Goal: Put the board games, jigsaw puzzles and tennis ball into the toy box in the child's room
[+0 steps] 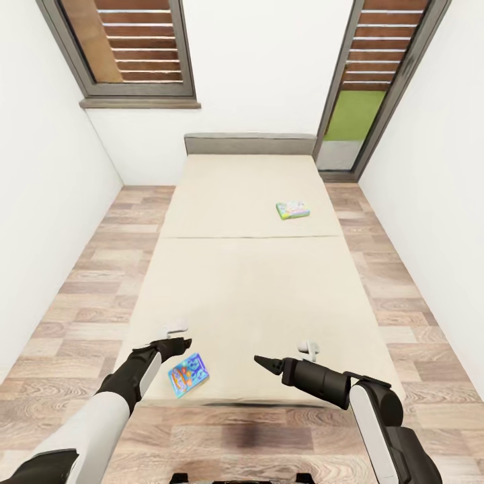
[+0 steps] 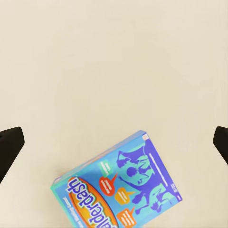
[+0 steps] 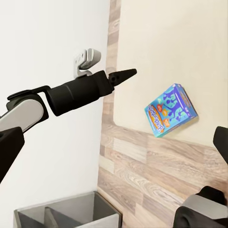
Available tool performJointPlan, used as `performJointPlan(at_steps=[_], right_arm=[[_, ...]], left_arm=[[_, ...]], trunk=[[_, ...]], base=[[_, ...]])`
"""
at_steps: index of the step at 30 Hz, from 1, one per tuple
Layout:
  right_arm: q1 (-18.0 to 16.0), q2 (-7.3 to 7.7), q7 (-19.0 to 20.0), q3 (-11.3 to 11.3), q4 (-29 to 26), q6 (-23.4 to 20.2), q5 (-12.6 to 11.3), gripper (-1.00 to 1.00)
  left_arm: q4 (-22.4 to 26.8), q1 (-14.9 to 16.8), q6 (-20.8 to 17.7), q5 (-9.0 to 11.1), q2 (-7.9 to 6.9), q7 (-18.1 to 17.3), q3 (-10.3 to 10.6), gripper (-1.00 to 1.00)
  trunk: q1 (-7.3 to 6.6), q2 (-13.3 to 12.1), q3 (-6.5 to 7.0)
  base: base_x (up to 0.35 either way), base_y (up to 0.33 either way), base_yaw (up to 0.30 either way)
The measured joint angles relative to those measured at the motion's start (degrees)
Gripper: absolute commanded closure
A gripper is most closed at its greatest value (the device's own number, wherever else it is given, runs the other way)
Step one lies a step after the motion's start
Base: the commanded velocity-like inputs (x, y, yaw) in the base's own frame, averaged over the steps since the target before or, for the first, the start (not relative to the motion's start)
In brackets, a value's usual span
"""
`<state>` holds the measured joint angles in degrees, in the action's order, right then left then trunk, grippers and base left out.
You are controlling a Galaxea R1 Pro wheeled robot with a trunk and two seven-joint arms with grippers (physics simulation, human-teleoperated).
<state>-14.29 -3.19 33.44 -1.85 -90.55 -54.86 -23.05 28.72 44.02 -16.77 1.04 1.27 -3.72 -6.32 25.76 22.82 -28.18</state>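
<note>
Two board games lie on the cream bed (image 1: 249, 289). A blue one (image 1: 188, 374) (image 2: 116, 190) (image 3: 170, 110) rests flat near the foot edge. A pale green one (image 1: 293, 210) sits on the far section toward the right. My left gripper (image 1: 178, 343) (image 2: 114, 140) (image 3: 124, 73) hovers open just above and beyond the blue game, its fingers (image 2: 9, 145) spread wide and holding nothing. My right gripper (image 1: 261, 361) (image 3: 114, 142) is open and empty over the foot of the bed, to the right of that game. The table, toy box, jigsaw puzzles and tennis ball are out of view.
White walls close in on both sides, with strips of wood-plank floor (image 1: 87, 296) between them and the bed. A grey headboard (image 1: 250, 143) and two grey-framed windows (image 1: 128, 47) stand at the far end. A grey compartmented bin (image 3: 66, 211) sits low beside the left wall.
</note>
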Motion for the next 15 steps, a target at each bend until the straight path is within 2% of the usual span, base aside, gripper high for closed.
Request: performJointPlan(at_steps=[5, 15], right_arm=[[0.00, 0.00, -0.02, 0.02, 0.03, 0.01, 0.00, -1.00], [0.00, 0.00, -0.01, -0.01, 0.10, 0.01, 0.00, -1.00]], left_arm=[[0.00, 0.00, -0.02, -0.01, 0.05, 0.01, 0.02, -1.00], [0.00, 0.00, -0.05, -0.04, 0.07, 0.01, 0.07, -1.00]], trunk=[[0.00, 0.00, -0.47], [-0.01, 0.00, -1.41]], base=[[0.015, 0.002, 0.000], [0.119, 0.000, 0.000]])
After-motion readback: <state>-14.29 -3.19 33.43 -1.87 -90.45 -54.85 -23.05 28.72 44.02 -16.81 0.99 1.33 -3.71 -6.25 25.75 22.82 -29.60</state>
